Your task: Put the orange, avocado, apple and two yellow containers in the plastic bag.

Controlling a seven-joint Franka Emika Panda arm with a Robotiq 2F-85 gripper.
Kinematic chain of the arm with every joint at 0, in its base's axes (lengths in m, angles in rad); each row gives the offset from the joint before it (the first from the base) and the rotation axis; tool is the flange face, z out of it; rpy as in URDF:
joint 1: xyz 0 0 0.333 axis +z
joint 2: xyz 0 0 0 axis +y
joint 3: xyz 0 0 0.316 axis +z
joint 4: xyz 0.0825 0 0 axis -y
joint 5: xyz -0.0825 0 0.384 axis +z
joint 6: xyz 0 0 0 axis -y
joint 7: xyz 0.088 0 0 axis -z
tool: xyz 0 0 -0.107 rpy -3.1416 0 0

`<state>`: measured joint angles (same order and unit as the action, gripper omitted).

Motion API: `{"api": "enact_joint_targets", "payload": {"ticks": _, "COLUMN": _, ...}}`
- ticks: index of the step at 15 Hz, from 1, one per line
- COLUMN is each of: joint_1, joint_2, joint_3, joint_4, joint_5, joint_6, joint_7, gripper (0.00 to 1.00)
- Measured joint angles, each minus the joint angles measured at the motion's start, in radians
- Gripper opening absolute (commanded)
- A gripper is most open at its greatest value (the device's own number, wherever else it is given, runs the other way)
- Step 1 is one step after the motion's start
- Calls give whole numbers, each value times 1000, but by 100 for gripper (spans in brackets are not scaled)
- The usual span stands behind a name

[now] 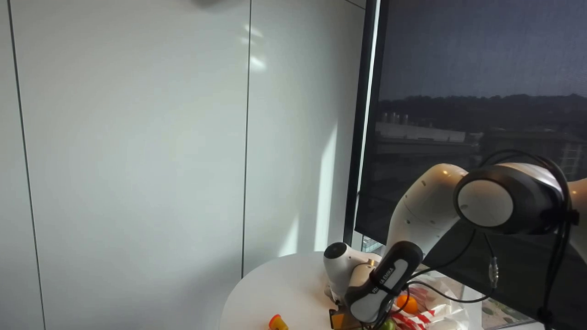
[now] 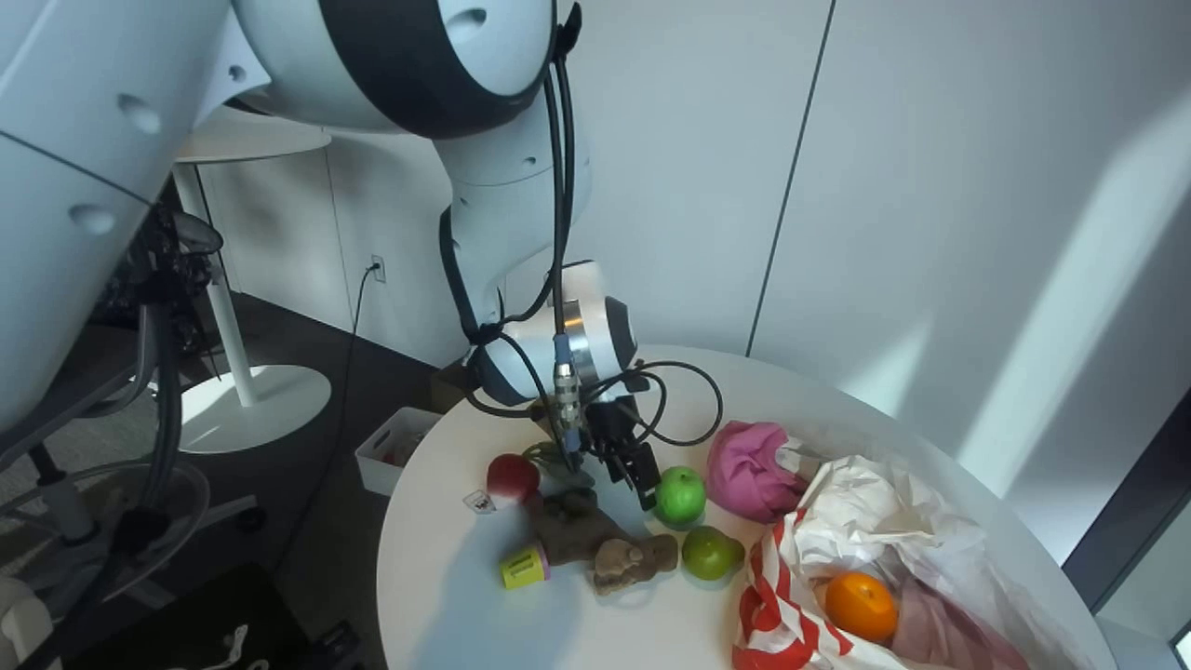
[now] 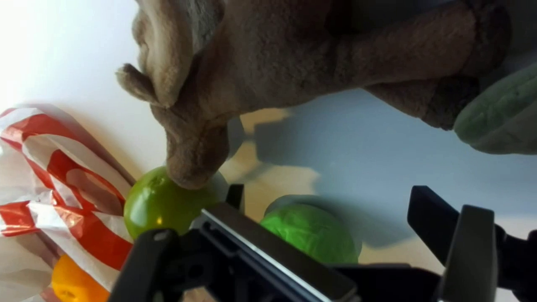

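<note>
Done: orange inside plastic bag. Likely left, outside bag: glossy green fruit, brighter green ball, yellow container. Gripper spread wide, empty.

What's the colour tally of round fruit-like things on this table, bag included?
Orange: 1, a round orange fruit among folds of the red and white plastic bag
Green: 2, a glossy green fruit and a wrinkled green ball
Red: 1, a dark red ball
Total: 4

A glossy white, rounded arm bears broad black bands and white "EMIKA" lettering. Black cables loop along it, with a silver, blue-ended connector. The angular black hand has flat grey pads.
</note>
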<state>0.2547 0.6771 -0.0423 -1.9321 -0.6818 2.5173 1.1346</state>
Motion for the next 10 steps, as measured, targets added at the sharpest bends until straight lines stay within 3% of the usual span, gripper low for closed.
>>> {"api": "enact_joint_targets", "payload": {"ticks": 5, "joint_1": 8, "joint_2": 20, "joint_3": -32, "joint_4": 23, "joint_5": 17, "joint_6": 8, "joint_7": 1, "gripper": 100}}
{"api": "enact_joint_targets", "payload": {"ticks": 10, "joint_1": -15, "joint_2": 71, "joint_3": -38, "joint_4": 100, "joint_5": 156, "joint_6": 21, "joint_7": -68, "gripper": 100}}
